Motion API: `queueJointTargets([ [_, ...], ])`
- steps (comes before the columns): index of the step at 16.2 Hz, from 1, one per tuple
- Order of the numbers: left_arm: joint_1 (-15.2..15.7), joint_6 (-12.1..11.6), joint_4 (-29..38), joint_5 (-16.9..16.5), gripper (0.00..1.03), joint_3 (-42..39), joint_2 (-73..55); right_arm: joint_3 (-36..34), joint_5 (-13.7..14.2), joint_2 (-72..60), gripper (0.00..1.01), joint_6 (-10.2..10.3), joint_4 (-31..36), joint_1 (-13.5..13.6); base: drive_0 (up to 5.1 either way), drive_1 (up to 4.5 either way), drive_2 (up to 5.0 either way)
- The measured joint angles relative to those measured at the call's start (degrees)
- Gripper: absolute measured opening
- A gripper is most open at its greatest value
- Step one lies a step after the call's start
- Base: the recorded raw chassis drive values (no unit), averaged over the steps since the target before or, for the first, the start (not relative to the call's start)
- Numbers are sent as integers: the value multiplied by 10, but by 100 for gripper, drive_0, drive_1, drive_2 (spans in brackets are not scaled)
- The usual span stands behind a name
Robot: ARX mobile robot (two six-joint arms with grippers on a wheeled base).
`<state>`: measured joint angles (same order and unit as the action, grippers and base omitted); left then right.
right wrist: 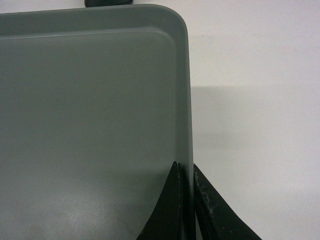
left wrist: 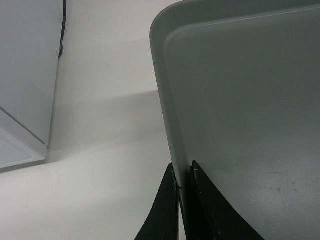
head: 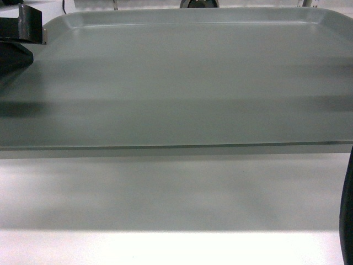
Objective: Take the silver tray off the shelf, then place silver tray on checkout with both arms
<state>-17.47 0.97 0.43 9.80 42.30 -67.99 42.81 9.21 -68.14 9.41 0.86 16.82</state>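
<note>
Carrying large grey-silver metal tray above white tabletop; left claw and right claw clamp opposite rims. Next: level lowering, then release.

No lettering, label, brand mark or number can be read in any of the three views: the silver tray is plain grey metal, and the white bench beneath it carries no print or sign.
</note>
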Motion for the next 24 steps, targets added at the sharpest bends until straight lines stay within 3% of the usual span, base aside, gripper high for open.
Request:
queueJointTargets([
  [6, 0, 0, 0, 0, 4, 0, 0, -3, 2, 0, 3, 3, 15, 0, 0, 0, 0],
  [8, -51, 53, 28, 168, 4, 18, -22, -24, 0, -12, 3, 18, 130, -6, 0, 0, 0],
  [9, -69, 61, 47, 234, 4, 37, -35, -21, -8, -25, 3, 18, 145, -14, 0, 0, 0],
  [10, -78, 47, 64, 269, 4, 57, -52, -15, -18, -47, 3, 22, 150, -22, 0, 0, 0],
  [12, -76, 26, 90, 270, 4, 73, -102, 22, -42, -106, 3, 22, 147, -40, 0, 0, 0],
  [17, -59, 42, 95, 251, 4, 122, -192, 124, -75, -213, 3, -21, 99, -64, 0, 0, 0],
  [19, -56, 64, 64, 246, 4, 142, -220, 168, -83, -260, 3, -48, 63, -69, 0, 0, 0],
  [24, -64, 83, 43, 243, 4, 142, -241, 165, -85, -286, 3, -66, 56, -79, 0, 0, 0],
])
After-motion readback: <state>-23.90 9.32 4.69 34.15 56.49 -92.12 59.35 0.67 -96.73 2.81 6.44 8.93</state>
